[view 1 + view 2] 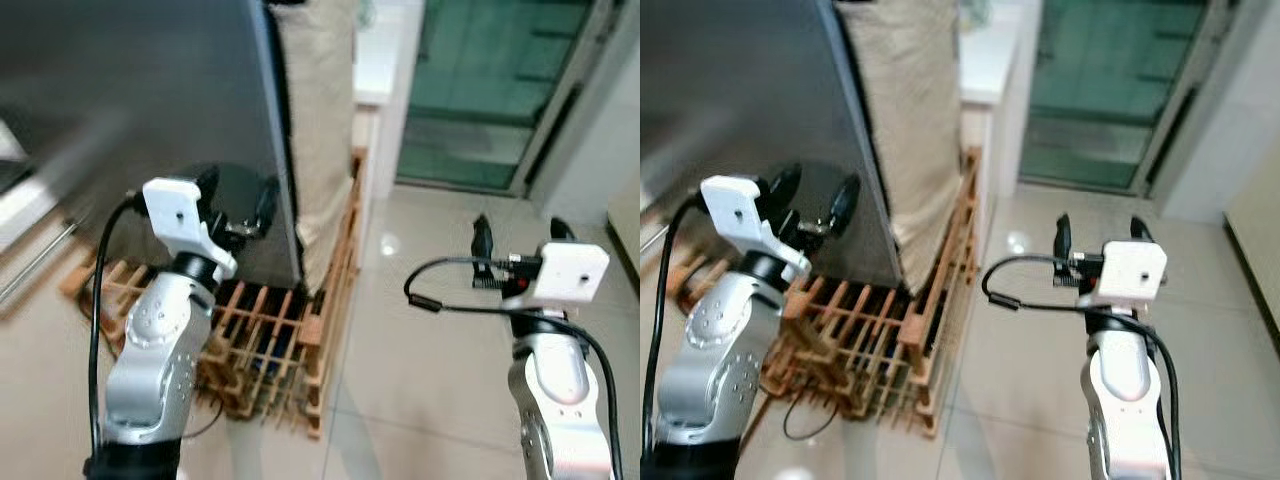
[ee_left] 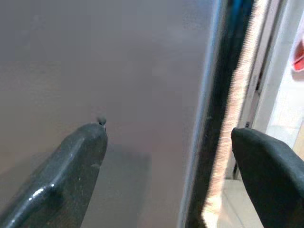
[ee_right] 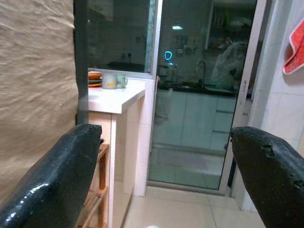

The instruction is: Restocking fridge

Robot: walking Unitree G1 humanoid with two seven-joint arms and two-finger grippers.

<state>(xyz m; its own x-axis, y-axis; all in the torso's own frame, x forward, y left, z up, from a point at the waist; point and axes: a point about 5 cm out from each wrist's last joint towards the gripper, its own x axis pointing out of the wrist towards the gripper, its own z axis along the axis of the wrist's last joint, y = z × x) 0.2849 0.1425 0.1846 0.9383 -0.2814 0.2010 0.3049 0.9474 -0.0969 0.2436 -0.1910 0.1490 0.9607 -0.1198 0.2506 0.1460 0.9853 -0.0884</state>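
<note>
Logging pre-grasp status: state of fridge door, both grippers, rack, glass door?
Fridge door: shut as far as visible, grey face toward the robot.
Left gripper: open, empty, fingers straddling the fridge's edge.
Right gripper: open, empty, raised over bare floor.
Wooden rack: on the floor beside the fridge.
Glass sliding door: looks shut.

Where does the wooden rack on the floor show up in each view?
Left eye: wooden rack at lower centre, below the grey fridge door.
Right eye: lower left, under the door.
Left wrist: not in it.
Right wrist: a wooden corner at the bottom edge.
Shared landmark: the beige cloth.
</note>
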